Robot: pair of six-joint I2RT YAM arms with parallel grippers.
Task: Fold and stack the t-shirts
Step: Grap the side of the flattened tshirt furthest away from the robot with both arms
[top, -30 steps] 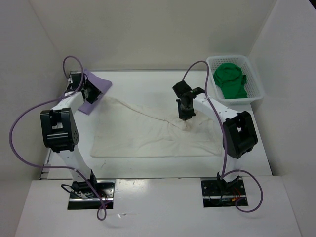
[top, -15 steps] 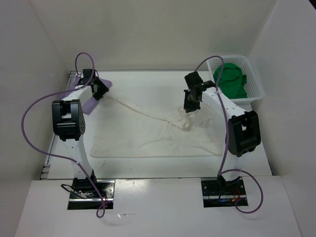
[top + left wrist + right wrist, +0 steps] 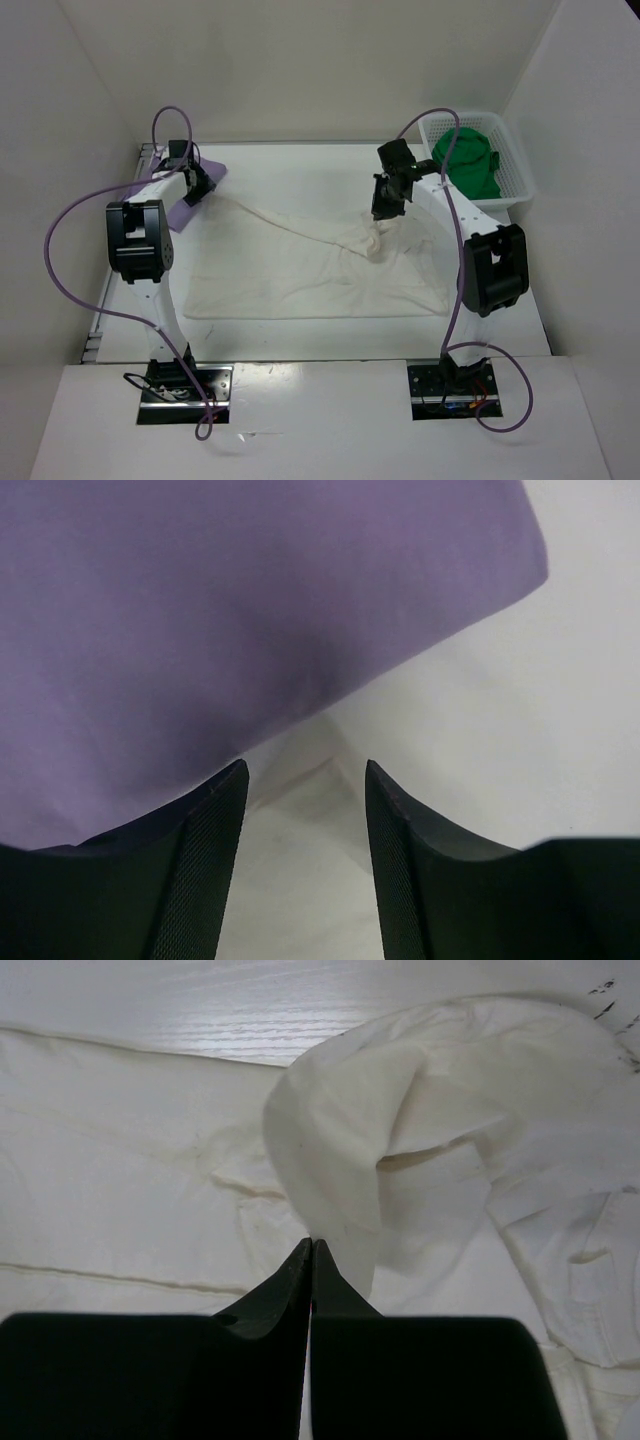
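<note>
Cream shirt (image 3: 300,280) flat except its bunched, lifted right part, long axis left-to-right across table (image 3: 300,170)

White table (image 3: 300,170): cream shirt (image 3: 300,280), lavender shirt (image 3: 178,215), mesh basket (image 3: 517,160).

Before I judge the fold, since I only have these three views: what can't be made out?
- lavender shirt: left wrist view, cut off by top and left edges; top view, left arm covers part.
- green shirt: top view, crumpled in the basket; its own folds and the mesh wall hide the rest.
- cream shirt: top view, right arm crosses its right end; right wrist view, edges crop it.
</note>
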